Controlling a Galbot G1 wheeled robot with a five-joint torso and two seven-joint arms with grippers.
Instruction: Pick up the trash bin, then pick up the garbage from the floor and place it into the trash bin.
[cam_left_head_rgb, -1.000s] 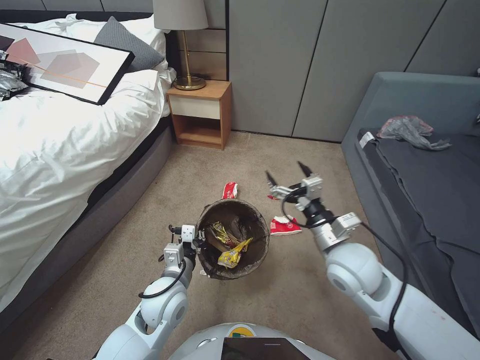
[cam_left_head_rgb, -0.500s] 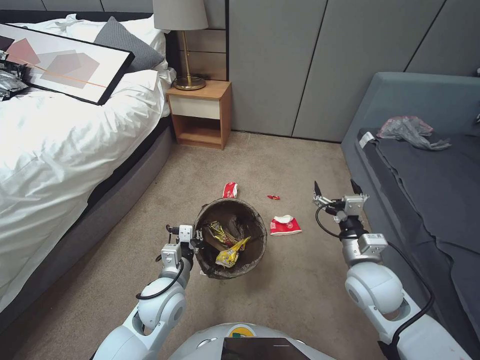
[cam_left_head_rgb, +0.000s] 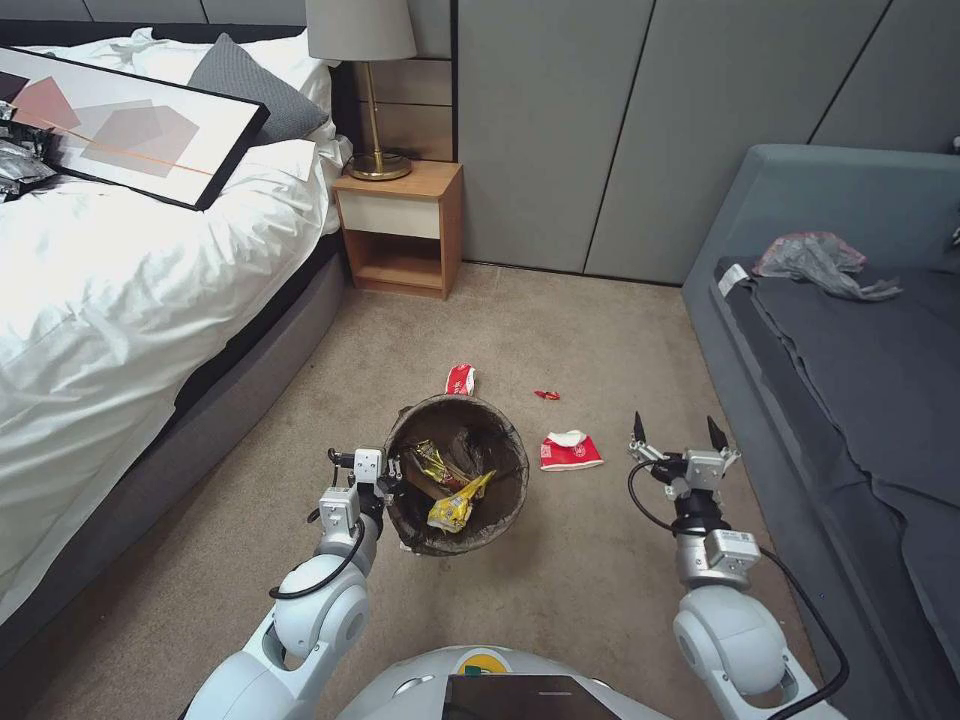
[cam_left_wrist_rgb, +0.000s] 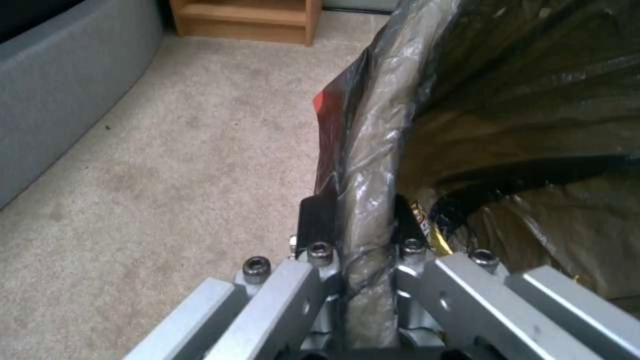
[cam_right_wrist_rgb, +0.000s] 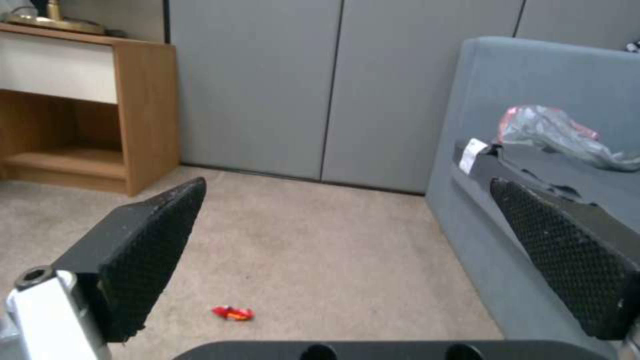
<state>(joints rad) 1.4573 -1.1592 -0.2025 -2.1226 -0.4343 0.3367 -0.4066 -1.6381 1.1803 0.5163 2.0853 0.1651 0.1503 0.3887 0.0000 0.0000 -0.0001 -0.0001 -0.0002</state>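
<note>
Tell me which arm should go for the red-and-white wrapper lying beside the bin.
Right, I'd say. The right gripper is open, holds nothing, and hovers beside the red-and-white wrapper on the carpet. The left gripper is clamped on the trash bin rim, so it is occupied.

Open carpet lies ahead of the right gripper, jaws apart. The sofa bounds its right side; the bin stands to its left.
</note>
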